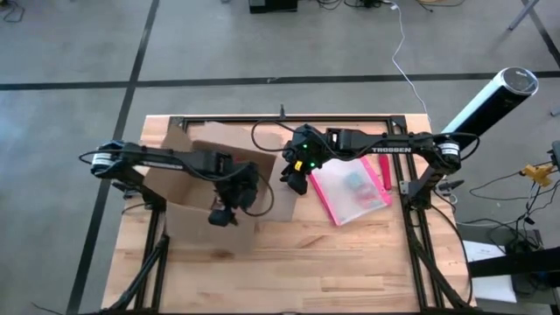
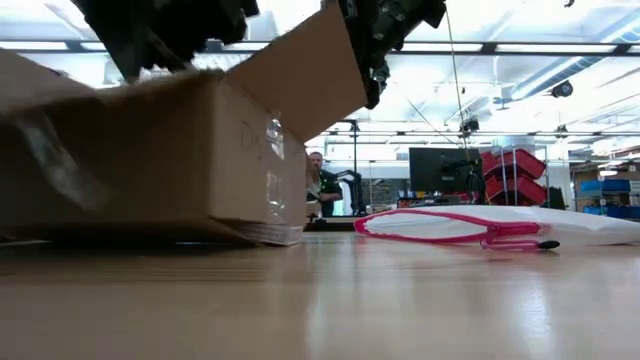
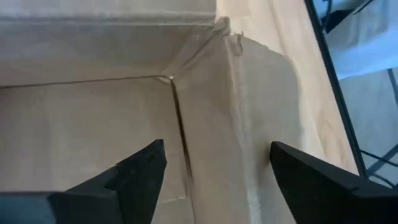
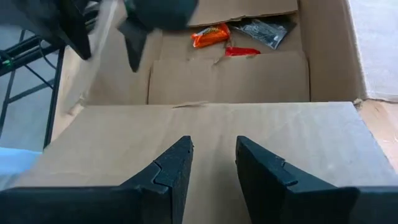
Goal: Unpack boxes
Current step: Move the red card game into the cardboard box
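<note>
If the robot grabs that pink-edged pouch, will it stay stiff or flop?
The pouch probably flops: it looks like thin translucent film lying nearly flat on the table. Likely light, since the low view shows it barely bulging. It may slide when pushed.

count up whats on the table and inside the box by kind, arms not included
cardboard box: 1
pink-edged zip pouch: 1
red-pink tool beside the pouch: 1
orange snack wrapper inside the box: 1
red packet inside the box: 1
dark silvery wrapper inside the box: 1
total: 6
</note>
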You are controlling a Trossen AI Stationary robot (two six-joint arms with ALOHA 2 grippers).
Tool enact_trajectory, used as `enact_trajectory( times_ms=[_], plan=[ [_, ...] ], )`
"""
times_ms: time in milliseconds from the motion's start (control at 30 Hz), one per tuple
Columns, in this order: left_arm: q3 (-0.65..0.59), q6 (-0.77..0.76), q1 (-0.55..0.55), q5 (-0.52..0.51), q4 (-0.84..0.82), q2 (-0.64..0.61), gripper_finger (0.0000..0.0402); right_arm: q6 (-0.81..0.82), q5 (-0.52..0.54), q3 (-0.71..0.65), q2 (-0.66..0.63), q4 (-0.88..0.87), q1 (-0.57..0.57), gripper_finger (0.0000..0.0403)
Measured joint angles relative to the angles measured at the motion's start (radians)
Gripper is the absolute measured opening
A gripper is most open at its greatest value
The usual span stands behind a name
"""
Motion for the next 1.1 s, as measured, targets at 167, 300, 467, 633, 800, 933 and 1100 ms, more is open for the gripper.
enact_trajectory(
  times_ms=[167, 300, 467, 633, 800, 933, 1100],
  plan=[
    [0.0, -0.061, 0.0, -0.007, 0.107, 0.07, 0.023, -0.016, -0.002, 0.0, 0.0, -0.006, 0.0, 0.0101],
    [0.0, -0.093, 0.0, -0.006, 0.161, 0.106, 0.0121, -0.037, 0.0, 0.0, -0.001, -0.039, -0.002, 0.0105],
    [0.003, -0.11, 0.0, -0.003, 0.169, 0.133, 0.0015, -0.049, -0.001, 0.0, -0.004, -0.063, -0.002, 0.0113],
    [0.002, -0.125, 0.0, -0.038, 0.193, 0.122, 0.0003, -0.066, -0.001, 0.0, -0.013, -0.072, -0.006, 0.011],
    [-0.003, -0.145, 0.0, -0.127, 0.268, 0.047, 0.0001, -0.064, -0.009, 0.026, -0.087, -0.068, -0.02, 0.0095],
    [-0.001, -0.143, 0.007, -0.16, 0.332, -0.004, 0.0, -0.066, 0.037, 0.041, -0.18, -0.067, -0.039, 0.0084],
    [0.0, -0.155, 0.013, -0.204, 0.348, -0.023, 0.0, -0.076, 0.151, 0.041, -0.296, -0.126, -0.064, 0.0073]
  ],
)
